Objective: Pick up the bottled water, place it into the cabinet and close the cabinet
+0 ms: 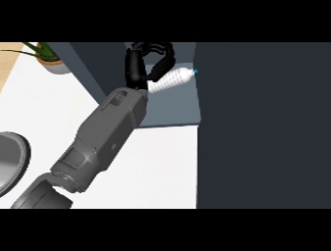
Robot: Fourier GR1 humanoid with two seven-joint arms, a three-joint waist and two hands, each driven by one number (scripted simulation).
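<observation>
The bottled water (174, 78) is a white ribbed bottle with a blue cap, lying tilted with the cap pointing up and right. It is inside the open cabinet (170, 110), above its grey-blue floor. My left hand (135, 66) reaches in from the lower left, and its black fingers curl over the bottle's base end. The grey forearm lies below and to the left of the bottle. The cabinet's dark door (270, 122) stands open and fills the right side of the view. My right hand does not show.
A potted green plant (44, 55) stands at the back left beside the cabinet's side wall. A large grey round vessel (1, 164) sits at the left edge. The white counter (161, 162) lies between them and the door.
</observation>
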